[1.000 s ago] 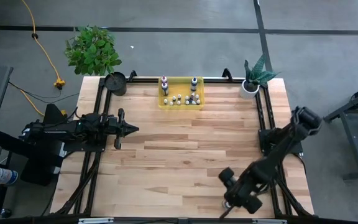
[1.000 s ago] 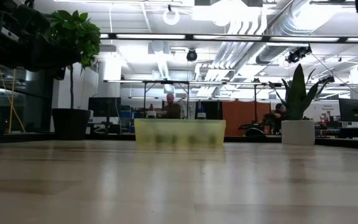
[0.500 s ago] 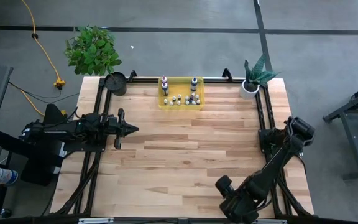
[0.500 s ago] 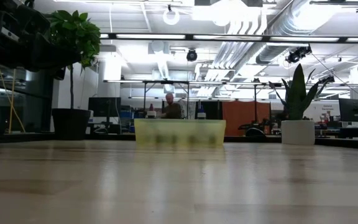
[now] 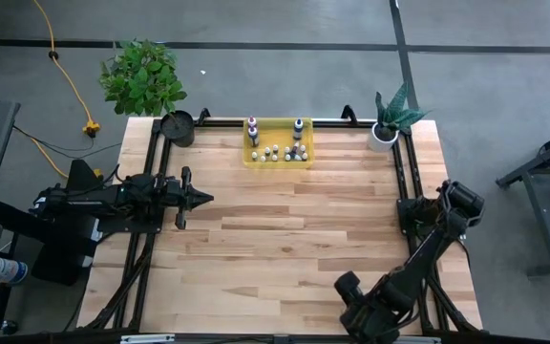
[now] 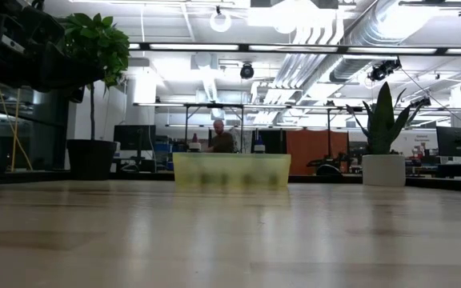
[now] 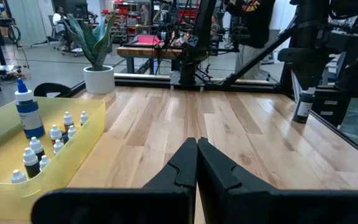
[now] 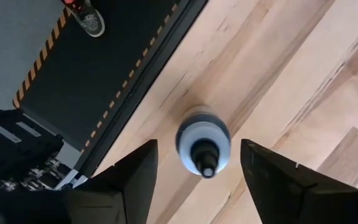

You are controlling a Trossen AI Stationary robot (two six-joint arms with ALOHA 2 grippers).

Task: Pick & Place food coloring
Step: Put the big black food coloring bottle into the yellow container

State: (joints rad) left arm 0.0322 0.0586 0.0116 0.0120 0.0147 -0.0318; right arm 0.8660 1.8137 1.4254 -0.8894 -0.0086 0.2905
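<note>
Pale wood planks make up the table (image 5: pixel 285 239), which has a black frame along its edges and grey floor around it. Behind it, the low view looks into a lit workshop where a person (image 6: pixel 222 138) sits at a far desk.

At the middle of the far edge stands a yellow bin (image 5: pixel 279 142), see-through in the low view. Inside it are the food coloring bottles (image 5: pixel 277 152): a cluster of tiny white-capped ones, with two taller dark bottles near the bin's far corners. The left wrist view shows one tall blue bottle (image 7: pixel 28 112) upright in the bin among the small ones.

One more bottle (image 8: pixel 204 146) stands alone on the wood close to the table's near edge, seen from straight above with its cap pointing up. The right end effector (image 8: pixel 197 180) hangs directly over it, fingers (image 8: pixel 132 177) spread wide on either side of the bottle and not touching it. In the high view this end effector (image 5: pixel 366 311) sits at the near right corner of the table.

The left end effector (image 7: pixel 196 163) rests at the left side of the table, well apart from the bin, its two dark fingers pressed together and holding nothing.

A leafy plant (image 5: pixel 142 76) stands at the far left corner in a dark pot (image 5: pixel 177 126). A small white pot (image 5: pixel 383 135) with a spiky plant sits at the far right corner.
</note>
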